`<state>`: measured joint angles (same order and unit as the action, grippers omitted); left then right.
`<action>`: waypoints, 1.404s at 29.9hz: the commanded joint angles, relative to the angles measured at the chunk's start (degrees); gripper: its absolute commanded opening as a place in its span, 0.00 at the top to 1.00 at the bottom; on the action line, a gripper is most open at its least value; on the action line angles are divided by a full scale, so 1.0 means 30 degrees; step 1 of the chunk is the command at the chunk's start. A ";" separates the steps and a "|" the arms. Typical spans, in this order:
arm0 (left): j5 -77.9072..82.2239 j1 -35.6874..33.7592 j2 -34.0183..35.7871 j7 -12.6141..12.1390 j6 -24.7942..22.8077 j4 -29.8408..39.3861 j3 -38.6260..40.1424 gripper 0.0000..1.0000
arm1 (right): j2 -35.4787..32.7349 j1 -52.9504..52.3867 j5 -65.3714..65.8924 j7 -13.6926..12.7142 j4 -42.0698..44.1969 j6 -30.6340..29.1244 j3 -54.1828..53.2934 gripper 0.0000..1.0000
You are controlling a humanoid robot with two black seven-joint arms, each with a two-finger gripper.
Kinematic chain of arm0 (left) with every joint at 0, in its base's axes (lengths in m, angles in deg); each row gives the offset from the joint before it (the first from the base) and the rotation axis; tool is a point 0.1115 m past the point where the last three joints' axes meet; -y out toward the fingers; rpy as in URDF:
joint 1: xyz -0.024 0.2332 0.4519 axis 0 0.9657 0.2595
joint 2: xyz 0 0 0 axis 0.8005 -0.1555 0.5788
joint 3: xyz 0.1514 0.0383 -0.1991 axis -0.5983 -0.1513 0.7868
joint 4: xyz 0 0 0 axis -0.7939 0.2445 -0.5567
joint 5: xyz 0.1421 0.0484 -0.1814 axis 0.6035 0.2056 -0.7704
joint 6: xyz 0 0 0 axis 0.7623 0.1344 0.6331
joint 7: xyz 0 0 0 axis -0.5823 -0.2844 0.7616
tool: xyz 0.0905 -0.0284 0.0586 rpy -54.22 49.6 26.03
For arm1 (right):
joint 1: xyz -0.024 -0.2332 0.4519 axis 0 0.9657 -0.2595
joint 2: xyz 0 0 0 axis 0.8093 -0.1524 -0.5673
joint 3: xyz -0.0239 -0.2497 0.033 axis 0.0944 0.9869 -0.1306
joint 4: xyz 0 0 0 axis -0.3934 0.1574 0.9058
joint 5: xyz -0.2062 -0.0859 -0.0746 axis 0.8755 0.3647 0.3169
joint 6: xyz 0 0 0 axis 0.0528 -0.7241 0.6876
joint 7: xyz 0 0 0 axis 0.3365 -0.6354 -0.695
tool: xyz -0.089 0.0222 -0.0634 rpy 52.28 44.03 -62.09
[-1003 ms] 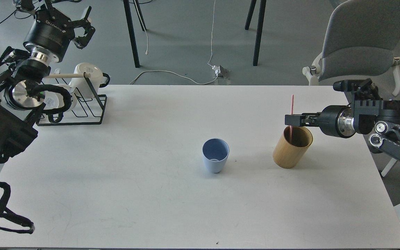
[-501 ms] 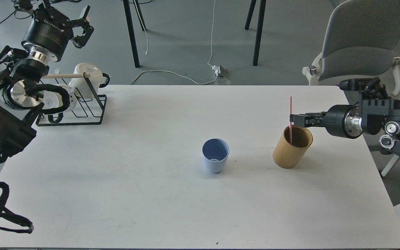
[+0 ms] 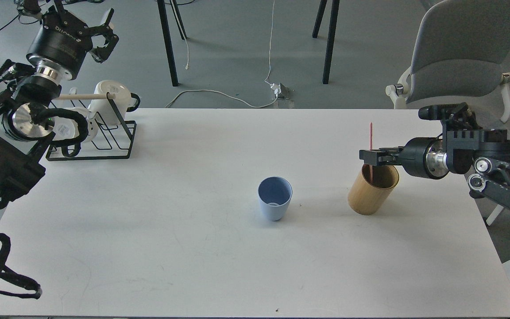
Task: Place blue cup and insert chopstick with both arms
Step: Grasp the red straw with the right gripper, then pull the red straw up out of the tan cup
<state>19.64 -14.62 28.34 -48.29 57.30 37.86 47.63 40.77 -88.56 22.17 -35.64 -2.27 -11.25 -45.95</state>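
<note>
**Right pincer back over the bamboo holder**

Since half a second ago your right pincer has slid left again, and its tip now sits over the far rim of the bamboo holder rather than beside it. You can see it closed on the chopstick, which stands upright with its lower end inside the holder and its pink upper part rising above the fingers. Nothing else on the table has shifted.

Nearest to you is bare white tabletop. Further in, around the middle, the blue cup stands upright with its mouth open, alone, well left of the bamboo holder and touching nothing. The holder leans a little in this view, just under your right arm's wrist.

Toward the far left corner you have the black wire rack with its pale dowel and the white mugs. Your left pincer hangs above and behind it, off the table, fingers spread and holding nothing. Some white lettering shows on its black wrist housing, but it is too small and tilted for you to read.

Beyond the table lie grey floor, cables and a grey chair.
</note>
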 commanded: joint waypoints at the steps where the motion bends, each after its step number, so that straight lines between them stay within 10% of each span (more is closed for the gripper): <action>1: 0.0028 0.0008 0.0044 0.0003 -0.0001 -0.0019 0.0001 0.00 | 0.0231 -0.0049 0.0005 0.0001 0.0079 0.0030 0.0000 0.47; 15: 0.0028 0.0008 0.0044 0.0003 -0.0001 -0.0019 0.0001 0.00 | 0.0437 -0.0196 0.0005 0.0001 0.0402 0.0001 0.0000 0.97; 42: -0.0001 -0.0050 0.0454 -0.0026 -0.0001 0.0011 0.0001 0.01 | -0.5573 -0.7051 -0.0434 -0.0057 -0.5926 -0.1669 -0.1170 1.00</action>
<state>19.64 -14.71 29.68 -48.27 57.30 37.89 47.64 21.88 -108.00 21.17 -35.72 -20.10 -16.72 -47.86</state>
